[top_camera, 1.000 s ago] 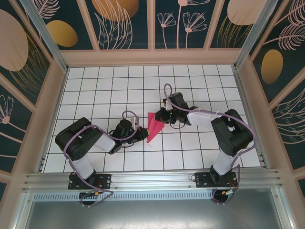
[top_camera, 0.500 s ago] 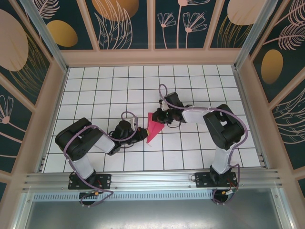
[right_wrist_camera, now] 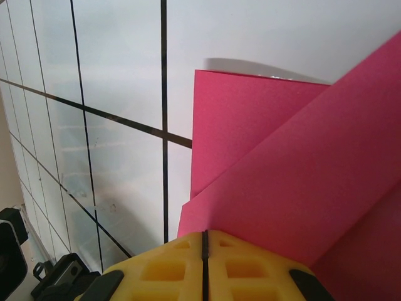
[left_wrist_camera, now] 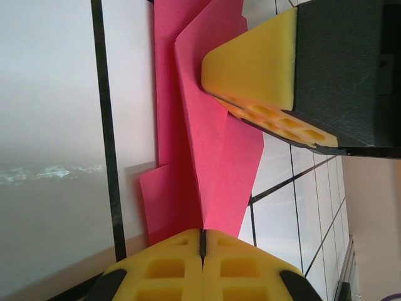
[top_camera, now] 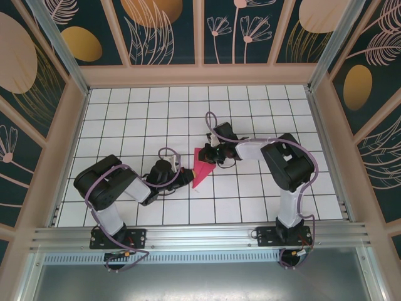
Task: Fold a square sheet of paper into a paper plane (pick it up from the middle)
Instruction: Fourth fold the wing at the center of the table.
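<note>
Folded pink paper (top_camera: 202, 169) on tiled table (top_camera: 125, 113); left gripper (top_camera: 187, 176) pinches 8 o'clock edge, right gripper (top_camera: 210, 155) presses on top near 1 o'clock edge.

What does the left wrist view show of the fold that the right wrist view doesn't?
Left wrist: the right hand, its yellow tip on the folded pink paper, and the paper narrowing into the shut left hand. Right wrist: a broad squared corner of the paper with overlapping layers over the tiled table. Both: that view's own yellow fingers on the same paper.
</note>
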Tool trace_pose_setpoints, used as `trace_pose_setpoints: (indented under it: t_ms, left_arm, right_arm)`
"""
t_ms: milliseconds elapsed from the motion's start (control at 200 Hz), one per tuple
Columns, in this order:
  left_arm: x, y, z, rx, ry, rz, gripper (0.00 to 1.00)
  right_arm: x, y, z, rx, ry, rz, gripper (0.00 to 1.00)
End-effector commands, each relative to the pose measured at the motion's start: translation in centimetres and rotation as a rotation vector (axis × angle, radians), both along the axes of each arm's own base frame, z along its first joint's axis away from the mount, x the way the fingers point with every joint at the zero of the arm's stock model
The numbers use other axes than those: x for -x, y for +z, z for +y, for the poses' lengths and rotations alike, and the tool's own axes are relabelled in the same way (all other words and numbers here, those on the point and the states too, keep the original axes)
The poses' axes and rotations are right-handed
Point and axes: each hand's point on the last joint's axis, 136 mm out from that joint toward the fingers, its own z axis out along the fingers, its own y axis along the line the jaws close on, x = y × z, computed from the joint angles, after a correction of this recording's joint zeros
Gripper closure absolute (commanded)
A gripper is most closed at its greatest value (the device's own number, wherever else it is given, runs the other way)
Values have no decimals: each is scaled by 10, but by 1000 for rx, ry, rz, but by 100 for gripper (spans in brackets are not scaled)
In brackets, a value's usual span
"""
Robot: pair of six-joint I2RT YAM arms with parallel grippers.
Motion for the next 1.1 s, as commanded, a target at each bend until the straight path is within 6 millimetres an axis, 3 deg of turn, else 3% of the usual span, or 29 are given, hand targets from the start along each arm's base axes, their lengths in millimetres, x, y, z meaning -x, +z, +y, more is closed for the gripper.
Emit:
trace_pose_setpoints:
  t_ms: [0,125,275,320,590,686,851,1096]
  left_arm:
    - [14,-33,14,-107,14,84,90]
    - [13,-30,18,-123,30,82,78]
    - [11,-26,19,-136,34,74,73]
    - [8,-12,17,-115,39,43,73]
    - [-13,9,34,-245,125,-12,64]
    - [-21,10,32,-300,112,3,64]
    - [-32,8,24,-307,89,32,72]
    - [-34,8,4,-290,0,37,80]
  right_arm:
    - [2,-4,3,14,30,-1,89]
    - [4,-13,1,36,35,12,89]
    - [7,-22,-4,66,37,22,90]
    - [9,-24,-4,70,41,23,90]
    - [11,-22,-5,64,52,14,90]
    - [12,-20,-3,51,63,12,90]
    - [10,-20,-2,46,66,8,90]
    - [9,-17,1,34,67,1,90]
